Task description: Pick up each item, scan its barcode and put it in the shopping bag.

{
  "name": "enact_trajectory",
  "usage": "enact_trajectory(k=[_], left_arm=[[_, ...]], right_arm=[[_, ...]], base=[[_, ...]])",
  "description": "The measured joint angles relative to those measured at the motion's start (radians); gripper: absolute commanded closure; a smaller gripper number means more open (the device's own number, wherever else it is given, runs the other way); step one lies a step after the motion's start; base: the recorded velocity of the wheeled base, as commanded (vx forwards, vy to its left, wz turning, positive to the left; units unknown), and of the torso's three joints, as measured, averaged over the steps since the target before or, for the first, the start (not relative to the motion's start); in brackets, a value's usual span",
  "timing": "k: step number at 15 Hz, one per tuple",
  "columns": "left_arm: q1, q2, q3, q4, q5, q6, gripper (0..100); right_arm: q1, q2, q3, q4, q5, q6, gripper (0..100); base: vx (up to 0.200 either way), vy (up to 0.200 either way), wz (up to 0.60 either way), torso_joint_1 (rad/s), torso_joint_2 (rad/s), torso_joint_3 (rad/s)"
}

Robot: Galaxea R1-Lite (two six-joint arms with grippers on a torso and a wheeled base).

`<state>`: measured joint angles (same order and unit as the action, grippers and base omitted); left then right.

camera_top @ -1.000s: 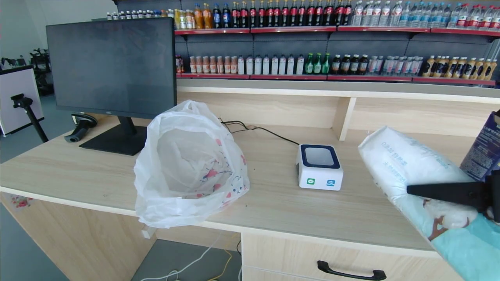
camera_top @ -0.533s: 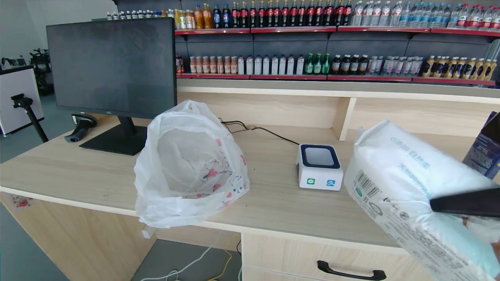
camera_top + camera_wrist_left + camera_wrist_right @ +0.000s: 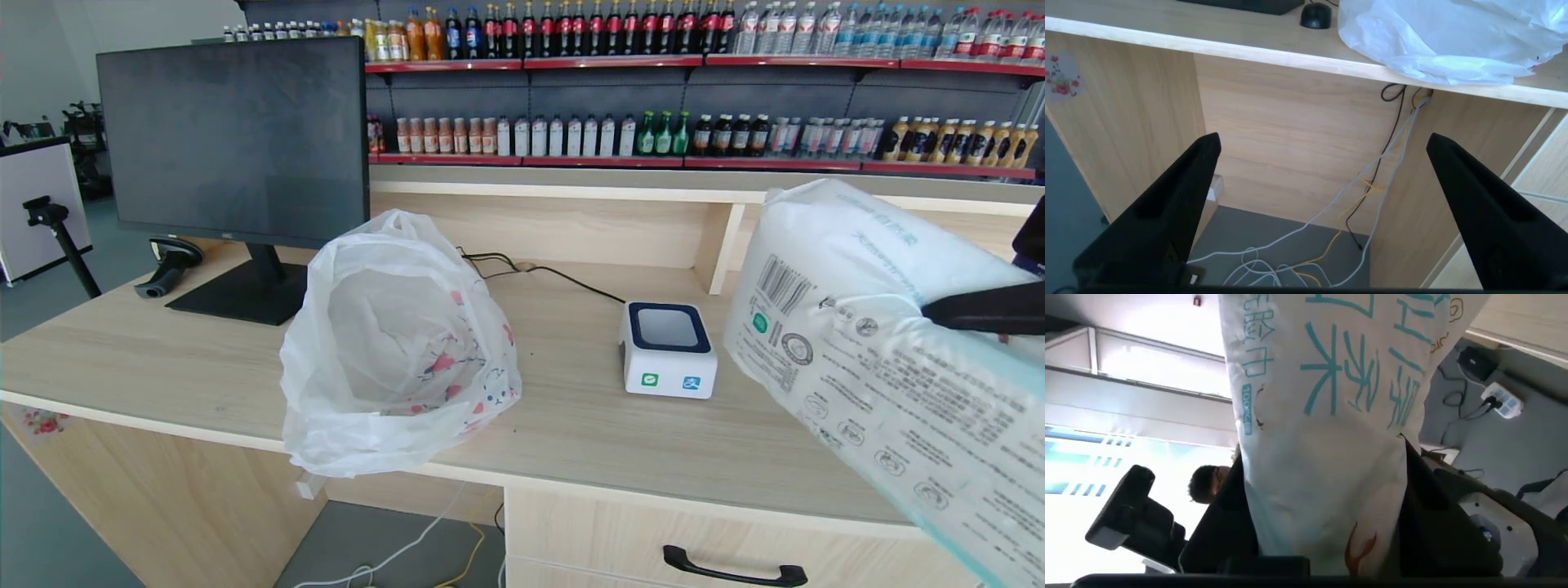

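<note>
White and soft, the pack (image 3: 857, 343) hung over the counter's (image 3: 571, 425) right end, squeezed between the right gripper's (image 3: 1327, 523) fingers. Black barcode stripes showed on its side. Low before the counter, the left gripper (image 3: 1323, 143) had its fingers wide apart. Farther off sat the scanner (image 3: 668, 349) and the shopping bag (image 3: 400, 351).

The soft white pack (image 3: 865, 327) runs off the head view's right and bottom edges, and there it covers all of the right gripper (image 3: 1323, 502) except one dark finger (image 3: 988, 310) and a dark part above it. Crumpled film hides the floor of the shopping bag (image 3: 400, 351), so its contents cannot be told. The handheld scanner (image 3: 171, 260) sits beside the monitor's stand.
</note>
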<state>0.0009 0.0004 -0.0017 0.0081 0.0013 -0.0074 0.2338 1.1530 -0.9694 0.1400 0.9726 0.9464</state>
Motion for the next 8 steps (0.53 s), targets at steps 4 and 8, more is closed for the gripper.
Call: enact_trajectory(k=[4,8], left_arm=[[0.001,0.000,0.000,0.000,0.000,0.000,0],[0.000,0.000,0.000,0.000,0.000,0.000,0]], right_arm=[[0.063,-0.029,0.159,-0.253,0.002,0.047,100],[0.114,-0.079,0.341,-0.496,0.001,0.068,100]], base=[[0.000,0.000,0.00,0.000,0.00,0.000],[0.000,0.000,0.00,0.000,0.00,0.000]])
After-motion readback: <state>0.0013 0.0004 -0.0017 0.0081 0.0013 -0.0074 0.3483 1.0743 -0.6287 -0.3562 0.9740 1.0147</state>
